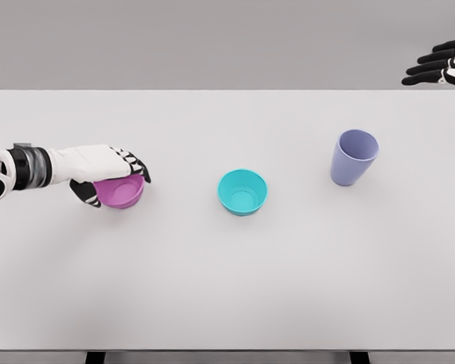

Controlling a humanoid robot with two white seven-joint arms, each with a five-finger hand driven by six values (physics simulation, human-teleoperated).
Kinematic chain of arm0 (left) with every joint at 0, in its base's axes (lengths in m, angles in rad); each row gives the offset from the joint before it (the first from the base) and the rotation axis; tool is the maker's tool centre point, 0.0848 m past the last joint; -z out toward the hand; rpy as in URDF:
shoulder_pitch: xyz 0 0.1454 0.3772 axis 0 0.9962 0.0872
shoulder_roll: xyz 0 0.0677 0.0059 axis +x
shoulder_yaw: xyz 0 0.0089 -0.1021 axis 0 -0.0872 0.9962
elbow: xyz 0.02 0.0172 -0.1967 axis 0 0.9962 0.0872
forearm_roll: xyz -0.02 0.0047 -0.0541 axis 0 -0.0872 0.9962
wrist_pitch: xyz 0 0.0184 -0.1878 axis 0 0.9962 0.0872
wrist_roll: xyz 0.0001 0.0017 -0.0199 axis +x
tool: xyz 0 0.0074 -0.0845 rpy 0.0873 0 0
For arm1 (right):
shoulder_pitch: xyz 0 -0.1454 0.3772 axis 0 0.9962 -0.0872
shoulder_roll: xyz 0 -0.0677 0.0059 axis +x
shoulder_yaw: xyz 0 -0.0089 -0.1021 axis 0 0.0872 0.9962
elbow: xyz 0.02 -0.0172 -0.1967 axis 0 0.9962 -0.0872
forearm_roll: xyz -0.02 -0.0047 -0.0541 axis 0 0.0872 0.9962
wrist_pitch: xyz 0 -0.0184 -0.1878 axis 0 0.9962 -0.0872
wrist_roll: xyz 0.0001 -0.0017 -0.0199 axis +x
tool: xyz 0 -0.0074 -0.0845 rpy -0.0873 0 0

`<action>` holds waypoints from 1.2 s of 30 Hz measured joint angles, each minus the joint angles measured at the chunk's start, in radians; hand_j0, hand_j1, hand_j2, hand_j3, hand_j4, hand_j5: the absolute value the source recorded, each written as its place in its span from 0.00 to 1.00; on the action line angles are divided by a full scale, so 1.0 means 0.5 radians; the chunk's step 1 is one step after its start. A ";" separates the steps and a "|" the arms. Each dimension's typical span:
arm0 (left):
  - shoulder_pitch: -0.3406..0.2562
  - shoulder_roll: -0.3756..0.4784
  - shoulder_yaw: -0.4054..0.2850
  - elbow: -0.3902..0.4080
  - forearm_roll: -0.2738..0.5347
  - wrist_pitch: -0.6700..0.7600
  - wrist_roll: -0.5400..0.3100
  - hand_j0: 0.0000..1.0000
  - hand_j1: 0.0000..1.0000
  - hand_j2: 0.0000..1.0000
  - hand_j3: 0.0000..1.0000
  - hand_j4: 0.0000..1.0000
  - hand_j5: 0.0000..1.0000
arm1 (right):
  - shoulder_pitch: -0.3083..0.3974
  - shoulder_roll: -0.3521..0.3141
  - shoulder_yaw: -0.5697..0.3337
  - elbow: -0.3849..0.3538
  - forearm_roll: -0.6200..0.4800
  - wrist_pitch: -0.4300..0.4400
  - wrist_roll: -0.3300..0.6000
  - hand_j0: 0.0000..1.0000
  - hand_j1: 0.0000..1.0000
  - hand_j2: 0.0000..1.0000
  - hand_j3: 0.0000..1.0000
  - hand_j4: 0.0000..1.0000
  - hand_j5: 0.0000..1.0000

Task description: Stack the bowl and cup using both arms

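Lying nearest the camera, the white table (227,303), spreading bare across the lower view. Sitting upright near its middle, a teal bowl (243,192), open side up, touching nothing. Standing well apart to its right and slightly farther back, a lavender cup (354,157), upright, leaning a little in the render, also untouched. Resting at the left, a pink bowl (120,192), well apart from the teal bowl with clear tabletop between them. Reaching in from the left edge, the left hand (106,171), draping over the pink bowl's rim from above, fingers (139,167) curling down around it, thumb showing at its near-left side, gripping it. Hovering at the upper right corner beyond the table's far edge, the right hand (444,64), fingers stretching out flat and holding nothing, far from the cup.
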 measured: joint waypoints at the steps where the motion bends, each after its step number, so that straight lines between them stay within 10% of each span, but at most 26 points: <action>1: -0.003 0.005 0.003 -0.021 0.004 -0.001 0.000 0.66 0.66 0.66 0.66 0.66 0.66 | 0.003 0.000 0.002 0.000 -0.001 0.000 0.000 1.00 1.00 1.00 1.00 1.00 1.00; 16: -0.083 0.029 0.029 -0.218 0.105 -0.058 0.000 0.65 0.65 0.65 0.65 0.65 0.65 | -0.012 -0.033 0.061 -0.001 0.002 0.000 0.000 1.00 1.00 1.00 1.00 1.00 1.00; 36: -0.209 -0.308 0.011 -0.228 0.090 -0.405 -0.001 0.66 0.66 0.66 0.66 0.66 0.66 | -0.239 0.306 0.419 0.003 0.209 0.000 0.000 1.00 1.00 1.00 1.00 1.00 1.00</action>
